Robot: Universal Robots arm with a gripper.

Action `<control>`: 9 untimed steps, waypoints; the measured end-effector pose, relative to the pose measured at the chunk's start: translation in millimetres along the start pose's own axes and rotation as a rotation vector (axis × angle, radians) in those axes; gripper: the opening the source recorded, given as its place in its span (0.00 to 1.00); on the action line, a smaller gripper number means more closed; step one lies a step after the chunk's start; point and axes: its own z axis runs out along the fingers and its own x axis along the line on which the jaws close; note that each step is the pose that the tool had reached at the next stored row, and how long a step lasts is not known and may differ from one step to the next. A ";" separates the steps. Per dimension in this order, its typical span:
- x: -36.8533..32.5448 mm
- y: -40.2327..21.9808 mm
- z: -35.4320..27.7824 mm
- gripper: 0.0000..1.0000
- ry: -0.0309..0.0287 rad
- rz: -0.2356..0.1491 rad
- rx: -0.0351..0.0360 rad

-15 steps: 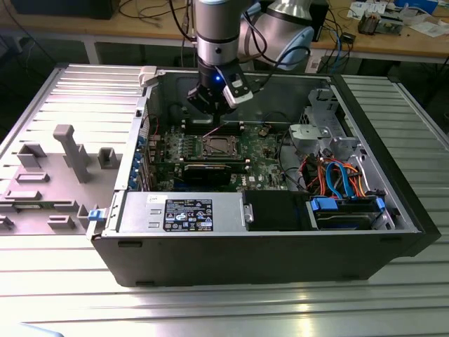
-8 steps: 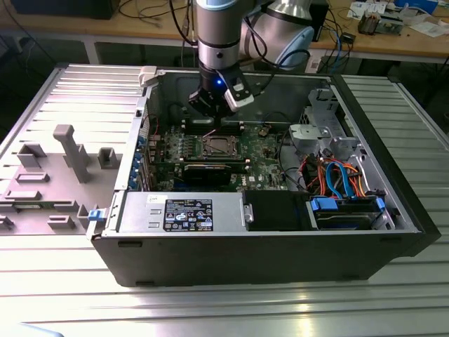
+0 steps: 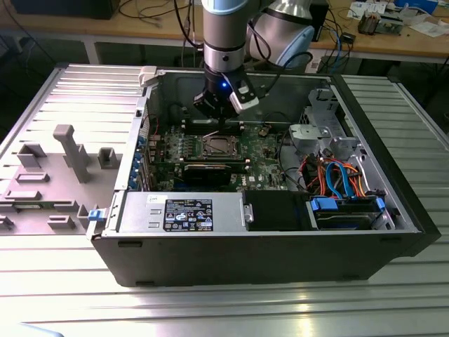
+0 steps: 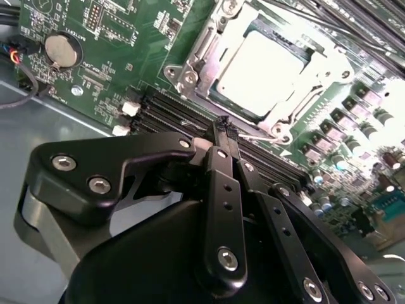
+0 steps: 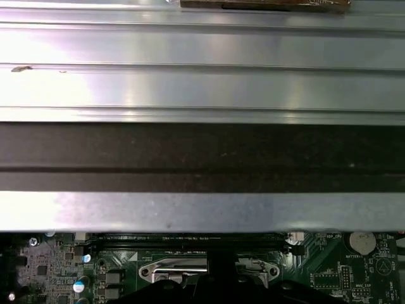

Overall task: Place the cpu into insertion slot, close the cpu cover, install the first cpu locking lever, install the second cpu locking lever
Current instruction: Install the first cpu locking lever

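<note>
1. In the second wrist view, the gripper (image 4: pixel 223 123) is hanging at frame centre with its fingers pressed together, pinching nothing that shows, tips just beside a thin lever wire (image 4: pixel 256 136).
2. The cpu (image 4: pixel 262 69) is sitting in the insertion slot (image 4: pixel 190 76) in the upper middle, with the cpu cover (image 4: pixel 316 63) lying closed around it.
3. In the exterior view, the gripper (image 3: pixel 223 112) is hovering just above the socket, upper centre.
4. The lever looks thin, stiff and springy, likely slippery; its hooked end seems the best hold.
</note>
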 end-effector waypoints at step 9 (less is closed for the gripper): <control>-6.6 0.5 11.9 0.11 -0.0001 0.000 0.0001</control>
